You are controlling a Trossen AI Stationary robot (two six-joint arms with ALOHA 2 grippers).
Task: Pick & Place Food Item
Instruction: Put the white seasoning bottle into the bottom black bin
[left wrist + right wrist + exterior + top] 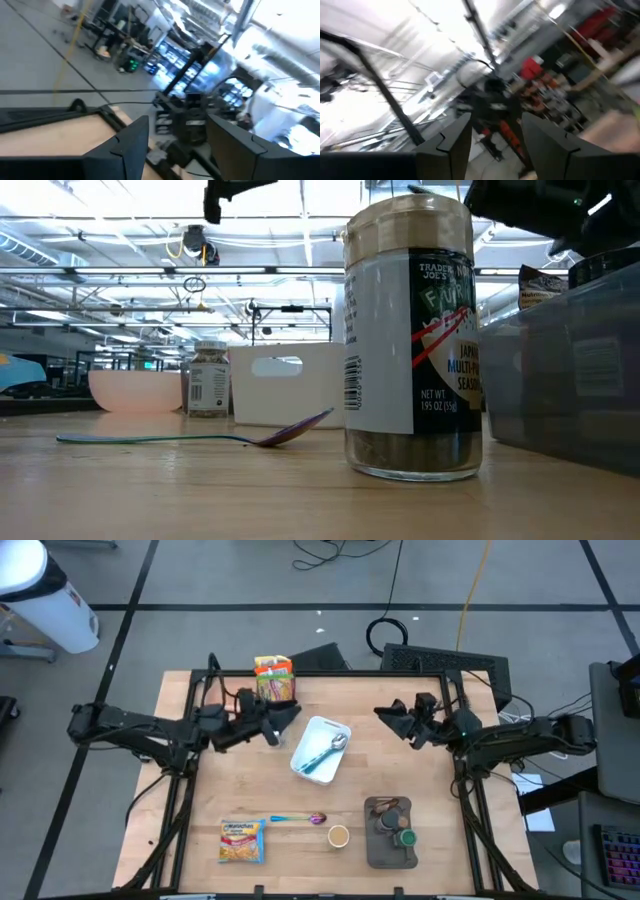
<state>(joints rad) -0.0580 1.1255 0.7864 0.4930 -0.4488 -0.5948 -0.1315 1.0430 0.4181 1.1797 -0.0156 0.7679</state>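
A yellow noodle packet [242,840] lies flat near the table's front left. An orange snack bag [274,678] stands at the far edge. My left gripper [285,718] hovers open above the table between that bag and a white tray [318,766]. In its wrist view the left gripper [175,125] has nothing between its fingers. My right gripper [386,712] hangs open in the air to the right of the tray, facing the left one. The right wrist view also shows that gripper [495,122] with only the room beyond.
A teal utensil [325,752] lies in the white tray. A rainbow spoon [300,818] and a small jar [338,836] lie near the front. A grey tray [372,852] holds jars. In the low view a seasoning jar [413,340] stands close.
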